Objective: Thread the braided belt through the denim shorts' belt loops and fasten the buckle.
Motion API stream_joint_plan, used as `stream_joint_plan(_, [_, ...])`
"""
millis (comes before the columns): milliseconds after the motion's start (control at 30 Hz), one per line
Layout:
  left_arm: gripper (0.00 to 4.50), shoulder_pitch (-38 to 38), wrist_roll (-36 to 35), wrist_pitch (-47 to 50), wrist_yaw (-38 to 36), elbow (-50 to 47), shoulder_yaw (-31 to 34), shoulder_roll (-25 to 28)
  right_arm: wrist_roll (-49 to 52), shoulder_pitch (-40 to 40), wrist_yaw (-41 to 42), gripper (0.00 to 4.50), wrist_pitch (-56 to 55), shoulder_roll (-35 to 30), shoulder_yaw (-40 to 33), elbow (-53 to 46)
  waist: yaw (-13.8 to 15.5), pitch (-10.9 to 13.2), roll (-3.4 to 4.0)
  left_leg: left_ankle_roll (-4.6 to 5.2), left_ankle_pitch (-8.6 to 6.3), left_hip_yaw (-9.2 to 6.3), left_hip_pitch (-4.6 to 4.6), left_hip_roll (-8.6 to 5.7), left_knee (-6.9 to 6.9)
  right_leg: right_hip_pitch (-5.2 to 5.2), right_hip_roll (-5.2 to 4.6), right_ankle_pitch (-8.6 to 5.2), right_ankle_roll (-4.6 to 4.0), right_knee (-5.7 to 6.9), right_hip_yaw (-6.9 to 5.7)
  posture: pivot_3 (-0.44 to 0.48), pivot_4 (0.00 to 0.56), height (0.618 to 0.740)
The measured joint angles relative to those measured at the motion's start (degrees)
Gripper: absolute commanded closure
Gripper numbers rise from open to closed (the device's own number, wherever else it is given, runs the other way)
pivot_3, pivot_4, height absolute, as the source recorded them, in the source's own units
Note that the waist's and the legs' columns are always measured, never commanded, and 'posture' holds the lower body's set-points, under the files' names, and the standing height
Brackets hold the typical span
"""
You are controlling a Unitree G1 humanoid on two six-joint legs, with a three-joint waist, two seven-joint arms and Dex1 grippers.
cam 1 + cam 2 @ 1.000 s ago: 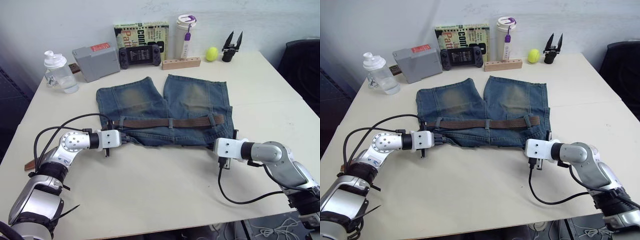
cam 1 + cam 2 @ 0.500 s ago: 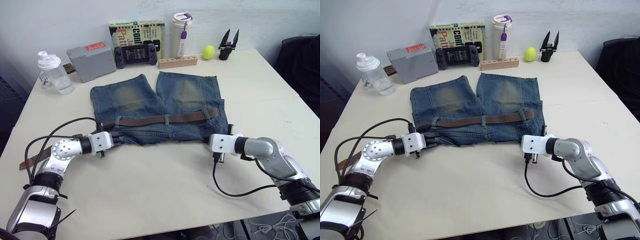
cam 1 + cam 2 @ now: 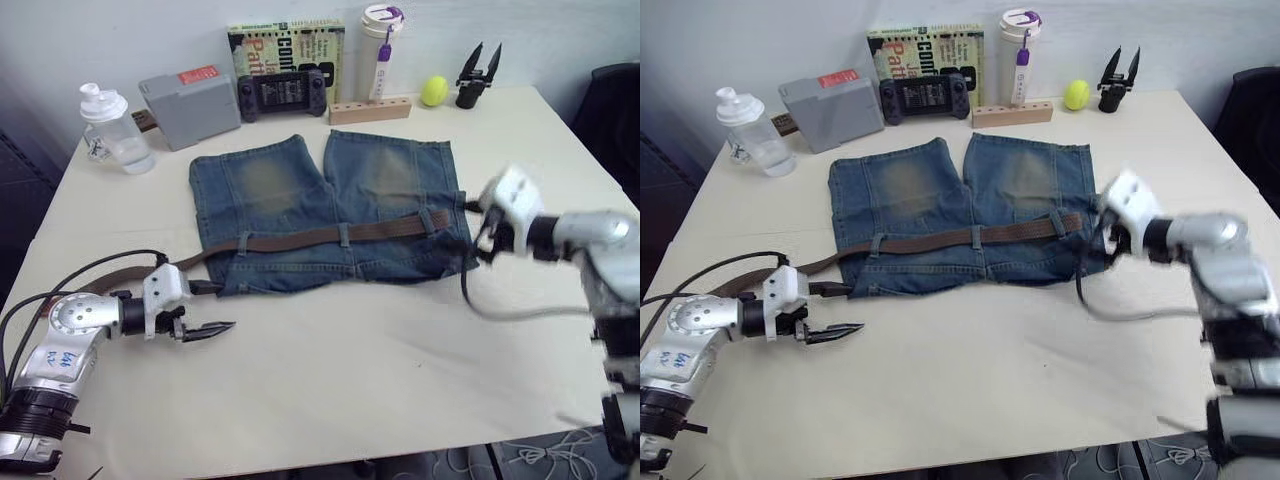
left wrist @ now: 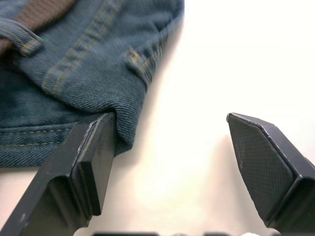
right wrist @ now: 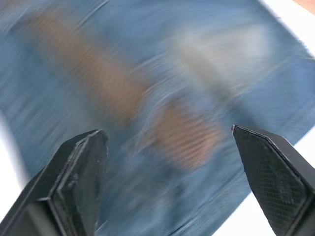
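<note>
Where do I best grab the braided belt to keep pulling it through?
Probably the short end of the braided belt past the rightmost loop of the denim shorts. It lies flat on the denim, clear of loops, so bring the open right claw from above, pinching across its width.

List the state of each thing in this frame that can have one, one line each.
denim shorts: laid flat, waistband toward the robot.
braided belt: threaded through the loops, unfastened, its left end trailing onto the table.
left gripper: open, empty, at the shorts' corner.
right gripper: open, empty, over the belt.
shaker bottle: upright, lid on.
tumbler: upright, lid on.
</note>
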Motion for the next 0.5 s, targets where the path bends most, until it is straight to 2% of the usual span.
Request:
stream_joint_plan(167, [0.62, 0.8, -0.9, 3.9, 1.2, -2.2, 2.0, -2.6, -0.3, -6.7, -0.8, 0.13, 7.1, 3.9, 1.5, 12.5, -0.1, 0.1, -0.04, 0.00, 0.00, 0.16, -0.26, -0.18, -0.20, -0.09, 0.02, 0.07, 0.13, -0.22, -0.37, 0.000, 0.150, 0.726])
stream_joint_plan(333, [0.62, 2.2, -1.0, 6.2, 2.6, -4.9, 3.2, -4.4, -0.8, -8.5, 0.9, 0.13, 9.6, 5.9, 3.8, 18.4, -0.1, 0.2, -0.06, 0.00, 0.00, 0.22, -0.56, -0.39, -0.17, -0.25, 0.07, 0.08, 0.16, -0.28, -0.52, 0.000, 0.150, 0.726])
stream_joint_plan(467, [0.62, 2.1, -1.0, 7.7, 3.5, -5.0, 5.3, -4.8, -0.8, -8.6, 2.0, 1.35, 9.7, 6.8, 4.3, 20.1, -0.1, 0.2, -0.08, -0.09, 0.12, 0.25, -0.56, -0.41, -0.13, -0.25, 0.07, 0.08, 0.16, -0.27, -0.48, 0.000, 0.150, 0.726])
stream_joint_plan(500, [0.62, 2.0, -1.0, 7.9, 3.7, -5.0, 5.6, -4.9, -0.8, -8.6, 2.1, 1.85, 9.7, 6.9, 4.3, 20.3, -0.1, 0.2, -0.08, -0.10, 0.14, 0.25, -0.55, -0.41, -0.13, -0.25, 0.07, 0.08, 0.17, -0.26, -0.47, 0.000, 0.150, 0.726])
